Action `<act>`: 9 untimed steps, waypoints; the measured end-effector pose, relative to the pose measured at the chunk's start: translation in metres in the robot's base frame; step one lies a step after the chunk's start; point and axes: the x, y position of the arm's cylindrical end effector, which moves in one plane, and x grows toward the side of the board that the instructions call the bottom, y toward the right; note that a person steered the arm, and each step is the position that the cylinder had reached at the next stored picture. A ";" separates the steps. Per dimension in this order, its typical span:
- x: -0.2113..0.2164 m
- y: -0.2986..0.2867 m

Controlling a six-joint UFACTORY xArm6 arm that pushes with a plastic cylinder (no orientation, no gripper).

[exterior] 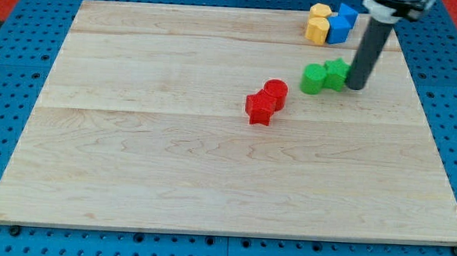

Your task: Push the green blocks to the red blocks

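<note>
Two green blocks, a rounder one (312,78) and another (336,72) whose shape is unclear, touch right of the table's (210,182) centre, my tip (357,87) against their right side. The red cylinder (275,94) and red star-like block (259,108) touch, near on their lower left. Yellow blocks (319,24) and blue blocks (342,23) cluster at the top right; no writing shows, and the rod has no gripper.

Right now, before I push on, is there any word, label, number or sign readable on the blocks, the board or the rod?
None: no readable text anywhere in this view.
The wooden board, red blocks, green blocks, yellow blocks and blue blocks are all plain.
My tip, touching the green blocks' right side, is unmarked.
</note>
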 end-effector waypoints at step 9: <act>-0.021 -0.093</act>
